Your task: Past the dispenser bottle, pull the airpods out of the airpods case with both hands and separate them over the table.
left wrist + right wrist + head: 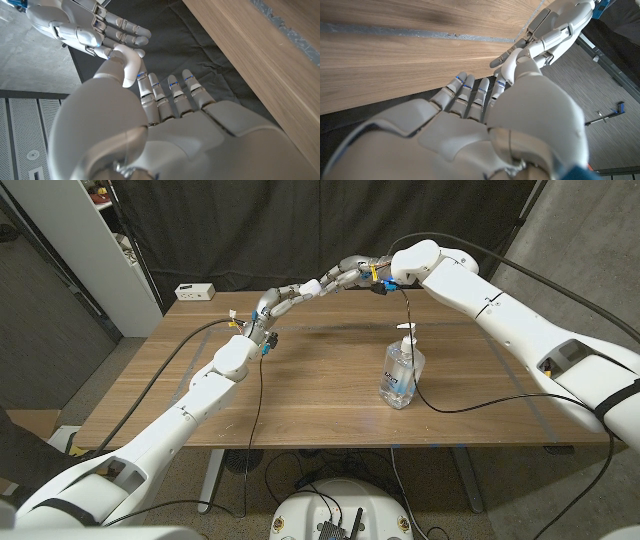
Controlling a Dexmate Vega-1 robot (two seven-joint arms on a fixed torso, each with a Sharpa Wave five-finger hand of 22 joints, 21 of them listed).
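Observation:
Both hands meet in the air above the table's far middle, beyond the clear dispenser bottle [400, 373] with its white pump. My left hand [281, 299] reaches up from the left and my right hand [346, 274] comes in from the right; their fingertips touch. Seen from the left wrist, my left hand [165, 125] has its fingers stretched out and its thumb against the right hand [85, 25]. From the right wrist, my right hand [480, 120] sets its thumb against the left hand [555, 27]. A small white rounded thing, most likely the airpods case, shows between the fingertips.
A small white box [195, 290] sits at the wooden table's [300, 400] far left corner. A white shelf unit [90, 250] stands to the left and a black curtain hangs behind. Black cables trail across the table near the bottle.

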